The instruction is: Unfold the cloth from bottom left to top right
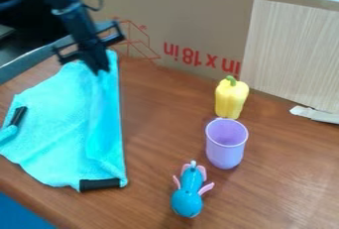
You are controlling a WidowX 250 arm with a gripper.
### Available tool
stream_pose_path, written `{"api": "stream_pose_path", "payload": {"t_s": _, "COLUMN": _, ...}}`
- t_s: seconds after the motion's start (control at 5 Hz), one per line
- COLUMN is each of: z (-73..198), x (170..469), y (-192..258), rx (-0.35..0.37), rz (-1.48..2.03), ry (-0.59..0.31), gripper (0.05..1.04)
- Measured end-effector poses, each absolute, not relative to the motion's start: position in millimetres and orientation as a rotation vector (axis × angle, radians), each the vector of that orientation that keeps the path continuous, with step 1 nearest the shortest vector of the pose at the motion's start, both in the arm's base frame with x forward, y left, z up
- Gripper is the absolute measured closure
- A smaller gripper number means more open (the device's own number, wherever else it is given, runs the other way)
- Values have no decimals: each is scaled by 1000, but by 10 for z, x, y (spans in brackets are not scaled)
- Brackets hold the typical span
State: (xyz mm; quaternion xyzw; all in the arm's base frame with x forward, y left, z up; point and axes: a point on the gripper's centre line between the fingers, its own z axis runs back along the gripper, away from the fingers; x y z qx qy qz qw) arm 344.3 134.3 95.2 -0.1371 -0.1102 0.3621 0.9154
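Cloth (56,124) lies partly spread below tool (100,68), bunched just under it. Probably mid-unfold, rest to open. Tool closed; hold: can't tell.

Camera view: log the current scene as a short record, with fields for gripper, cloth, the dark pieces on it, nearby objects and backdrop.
gripper: at the upper end of the cloth
cloth: turquoise, on the left of the table, creased below the gripper
dark pieces: one at the cloth's bottom right corner, one by its left edge
cup: purple, upright, right of the cloth
pepper: yellow, upright behind the cup
toy: blue with pink parts, in front of the cup
backdrop: cardboard
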Motion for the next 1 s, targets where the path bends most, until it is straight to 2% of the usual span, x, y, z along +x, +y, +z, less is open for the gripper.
{"api": "stream_pose_path", "payload": {"t_s": 0.4, "z": 772, "x": 3937, "y": 942, "rx": -318, "rz": 778, "ry": -158, "gripper": 1017}}
{"api": "stream_pose_path", "payload": {"t_s": 0.6, "z": 737, "x": 4098, "y": 759, "rx": -325, "rz": 765, "ry": -151, "gripper": 1017}}
{"api": "stream_pose_path", "payload": {"t_s": 1.0, "z": 734, "x": 4211, "y": 543, "rx": -355, "rz": 740, "ry": -153, "gripper": 989}}
